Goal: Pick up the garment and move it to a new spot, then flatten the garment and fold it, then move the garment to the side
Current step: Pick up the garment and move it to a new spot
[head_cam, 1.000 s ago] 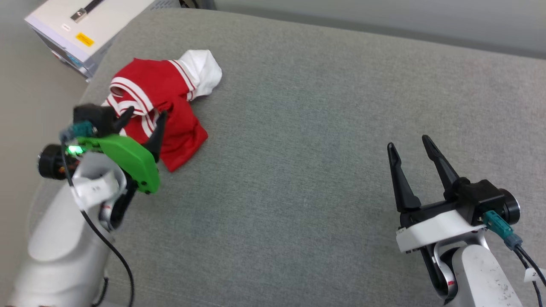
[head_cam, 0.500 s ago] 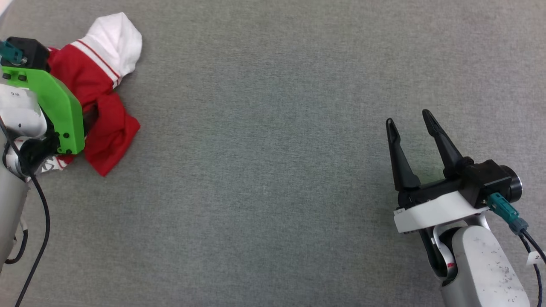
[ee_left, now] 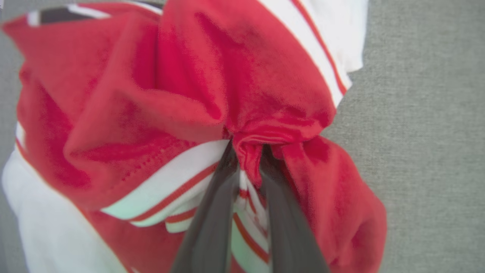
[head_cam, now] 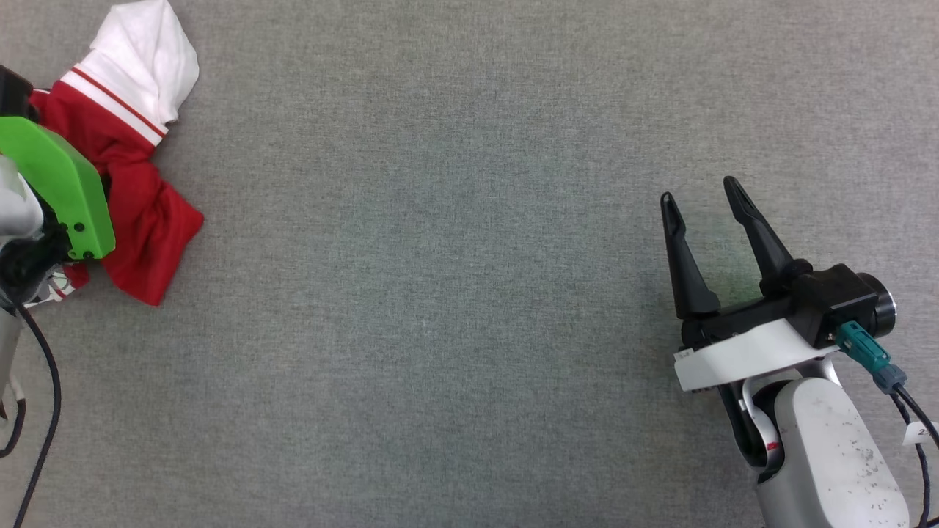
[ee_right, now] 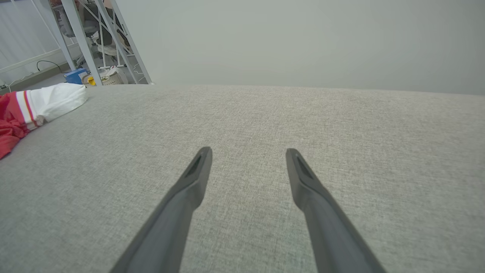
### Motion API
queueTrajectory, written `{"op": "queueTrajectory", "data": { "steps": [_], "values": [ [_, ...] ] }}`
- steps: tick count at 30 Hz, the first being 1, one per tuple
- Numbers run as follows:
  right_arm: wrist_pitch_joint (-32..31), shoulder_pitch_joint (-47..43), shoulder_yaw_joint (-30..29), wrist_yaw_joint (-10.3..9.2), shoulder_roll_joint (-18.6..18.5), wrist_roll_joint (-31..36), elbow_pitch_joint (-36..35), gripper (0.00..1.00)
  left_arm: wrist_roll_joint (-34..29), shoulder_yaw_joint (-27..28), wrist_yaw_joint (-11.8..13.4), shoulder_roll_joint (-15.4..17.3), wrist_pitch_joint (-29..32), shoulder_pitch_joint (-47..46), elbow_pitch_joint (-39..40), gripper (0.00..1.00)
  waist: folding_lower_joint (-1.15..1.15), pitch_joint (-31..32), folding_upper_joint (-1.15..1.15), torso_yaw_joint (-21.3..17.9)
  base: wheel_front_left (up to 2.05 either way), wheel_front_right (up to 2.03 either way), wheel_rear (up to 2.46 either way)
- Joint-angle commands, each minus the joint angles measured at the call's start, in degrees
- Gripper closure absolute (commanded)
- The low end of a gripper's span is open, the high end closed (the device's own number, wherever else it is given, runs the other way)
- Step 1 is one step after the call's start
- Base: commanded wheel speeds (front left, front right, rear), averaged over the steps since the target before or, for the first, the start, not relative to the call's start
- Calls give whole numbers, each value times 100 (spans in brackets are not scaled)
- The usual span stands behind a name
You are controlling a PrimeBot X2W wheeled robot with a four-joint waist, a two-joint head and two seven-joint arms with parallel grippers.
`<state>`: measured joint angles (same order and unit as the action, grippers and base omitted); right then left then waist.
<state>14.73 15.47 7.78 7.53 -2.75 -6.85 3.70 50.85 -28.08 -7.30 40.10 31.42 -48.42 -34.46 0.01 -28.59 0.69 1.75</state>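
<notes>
Barely started here tbh. My left gripper has its fingers pinched on a bunched fold of the garment, right by the striped trim, so I'd call the grab made. It sits in a crumpled heap at the far left of the grey cushion, not lifted as far as I can tell. My right gripper hovers over bare cushion, fingers spread, holding nothing. Left to do: the carry, flattening, folding, and the final move aside.

Bright even diffuse light, faint soft shadows. Head view sharp. Left wrist view: garment close-up soft, left gripper fingers blurred at bottom centre.
</notes>
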Motion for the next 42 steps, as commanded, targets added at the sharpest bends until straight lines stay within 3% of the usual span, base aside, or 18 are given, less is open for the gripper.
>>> {"op": "queueTrajectory", "data": {
  "steps": [1, 13, 19, 26, 34, 42],
  "values": [
    [27, 2, 9, -4, -12, -25, 32, 0, 2, -122, -18, -153, -174, 247, -59, 100, -1, 211, -69, 16, 0, 0, 0],
    [27, -530, -180, -4, -12, -134, 214, 0, -813, -180, 41, -96, -2529, 656, 378, 100, -1, 1621, -69, 158, 0, 0, 0],
    [27, -800, -345, -4, -12, -198, 239, 0, -1088, -328, 159, -123, -2915, 869, 1061, 100, -1, 2182, -69, 212, 0, 0, 0],
    [27, -968, -394, -4, -12, -227, 231, 0, -1230, -605, 367, -389, -2838, 1065, 1892, 100, -1, 2532, -69, 62, 0, 0, 0],
    [27, -928, -682, -4, -12, -242, 108, 0, -1346, -1048, 585, -1260, -2862, 1048, 2218, 100, -1, 2464, -69, -317, 0, 0, 0],
    [27, -731, -1053, -4, -12, -235, -78, 0, -1558, -1817, 625, -2602, -3124, 1110, 1521, 100, -1, 2228, -69, -794, 0, 0, 0]
  ]
}}
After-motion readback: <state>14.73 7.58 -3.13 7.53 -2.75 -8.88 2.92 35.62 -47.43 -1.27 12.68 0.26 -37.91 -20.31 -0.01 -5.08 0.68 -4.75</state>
